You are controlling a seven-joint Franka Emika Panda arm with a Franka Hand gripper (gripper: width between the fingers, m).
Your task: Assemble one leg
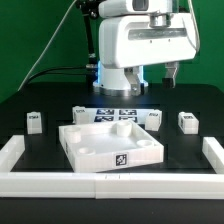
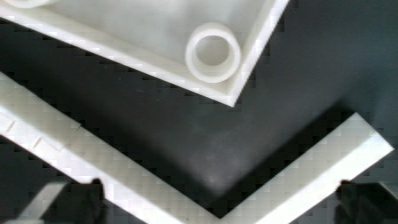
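Observation:
Four small white legs with tags stand on the black table: one at the exterior view's left [image 1: 34, 121], one behind the square piece [image 1: 79, 115], and two on the right [image 1: 153, 119] [image 1: 187, 121]. The large white square piece [image 1: 110, 145] lies in the middle. My gripper [image 1: 170, 74] hangs high above the front right of the table, away from every leg. In the wrist view the gripper [image 2: 217, 205] is open and empty, with dark fingertips [image 2: 71, 200] at the frame edge. That view shows a corner of the square piece [image 2: 160, 40] with a round hole. No leg shows there.
The marker board [image 1: 115, 113] lies behind the square piece. A low white wall [image 1: 110, 183] runs along the front and both sides of the table; one of its corners shows in the wrist view [image 2: 214, 185]. Cables hang behind the arm.

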